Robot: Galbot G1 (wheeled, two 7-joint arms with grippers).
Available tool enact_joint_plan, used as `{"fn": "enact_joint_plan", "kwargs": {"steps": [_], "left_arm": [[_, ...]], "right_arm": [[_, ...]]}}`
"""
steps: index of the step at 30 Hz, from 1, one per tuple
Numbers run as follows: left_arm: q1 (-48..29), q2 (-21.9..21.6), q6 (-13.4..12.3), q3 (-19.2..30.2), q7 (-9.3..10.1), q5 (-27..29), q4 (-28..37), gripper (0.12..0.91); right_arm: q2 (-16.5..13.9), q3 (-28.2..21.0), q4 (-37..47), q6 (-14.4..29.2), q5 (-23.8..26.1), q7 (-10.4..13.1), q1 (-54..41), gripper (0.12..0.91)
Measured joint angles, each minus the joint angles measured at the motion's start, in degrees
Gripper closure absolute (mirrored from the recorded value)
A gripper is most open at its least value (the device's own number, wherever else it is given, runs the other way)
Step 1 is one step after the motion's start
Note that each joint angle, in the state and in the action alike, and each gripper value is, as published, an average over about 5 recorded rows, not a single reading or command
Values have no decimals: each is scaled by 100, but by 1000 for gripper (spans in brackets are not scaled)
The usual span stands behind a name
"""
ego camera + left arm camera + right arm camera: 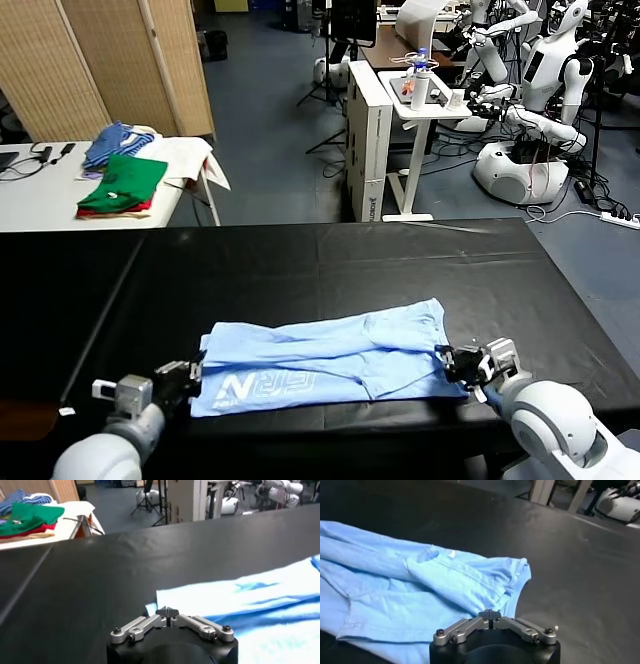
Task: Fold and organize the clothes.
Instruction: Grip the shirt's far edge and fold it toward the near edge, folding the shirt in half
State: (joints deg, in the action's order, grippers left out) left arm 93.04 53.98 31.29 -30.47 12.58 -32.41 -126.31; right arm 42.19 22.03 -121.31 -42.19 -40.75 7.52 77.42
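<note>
The pale sky-blue T-shirt [330, 352] lies flat on the black table [300, 265], folded into a long band, with white block lettering [262, 386] at its near left end. My left gripper [190, 378] is shut, its tips at the shirt's left edge, as the left wrist view shows [167, 612]; the shirt [240, 600] spreads beyond it. My right gripper [447, 360] is shut at the shirt's right end, by the bunched hem [512, 577]; its tips [490, 614] rest over the cloth edge. There is cloth between each pair of jaws.
A white side table at the back left holds green and red folded garments [122, 185] and a blue striped cloth [115, 140]. A white stand [385, 130] and other robots [540, 90] stand beyond the table's far edge.
</note>
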Motion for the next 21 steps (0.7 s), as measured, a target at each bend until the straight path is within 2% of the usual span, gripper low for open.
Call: {"fn": "enact_joint_plan", "kwargs": {"steps": [3, 6, 9, 16, 19, 21], "left_arm": [[37, 39, -7, 5, 4, 55, 1, 883], [47, 71, 14, 8, 44, 120, 5, 830], [82, 97, 61, -6, 118, 149, -13, 694], [287, 136, 240, -164, 191, 191, -195, 262], [326, 188, 199, -267, 212, 211, -273, 150], [270, 228, 111, -327, 257, 151, -281, 130]], "right_arm": [[-11, 40, -69, 0, -58, -31, 61, 886], [-29, 119, -176, 0, -161, -46, 139, 853], [-37, 232, -311, 0, -259, -42, 228, 715], [53, 516, -522, 0, -490, -3, 232, 269], [181, 538, -429, 0, -497, 61, 71, 151], [305, 499, -294, 3, -449, 128, -92, 128]]}}
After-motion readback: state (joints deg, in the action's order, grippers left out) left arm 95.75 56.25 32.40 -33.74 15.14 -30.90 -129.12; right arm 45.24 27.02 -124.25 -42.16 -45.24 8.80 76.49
